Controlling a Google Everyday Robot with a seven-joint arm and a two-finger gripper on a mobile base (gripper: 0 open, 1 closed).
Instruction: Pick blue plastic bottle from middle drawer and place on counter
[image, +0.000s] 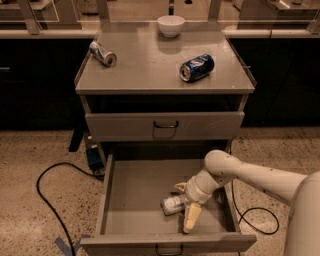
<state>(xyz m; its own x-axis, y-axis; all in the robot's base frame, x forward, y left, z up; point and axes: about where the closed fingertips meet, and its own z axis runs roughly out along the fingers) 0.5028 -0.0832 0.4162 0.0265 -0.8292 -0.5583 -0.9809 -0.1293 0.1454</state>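
Observation:
The blue plastic bottle lies on its side on the floor of the open middle drawer, near its middle right. My gripper reaches down into the drawer from the right, with one finger in front of the bottle and the other behind its right end. The fingers straddle the bottle's right end. The counter above holds other items.
On the counter lie a silver can at the left, a dark blue soda can at the right and a white bowl at the back. A closed drawer sits above. A black cable loops on the floor at the left.

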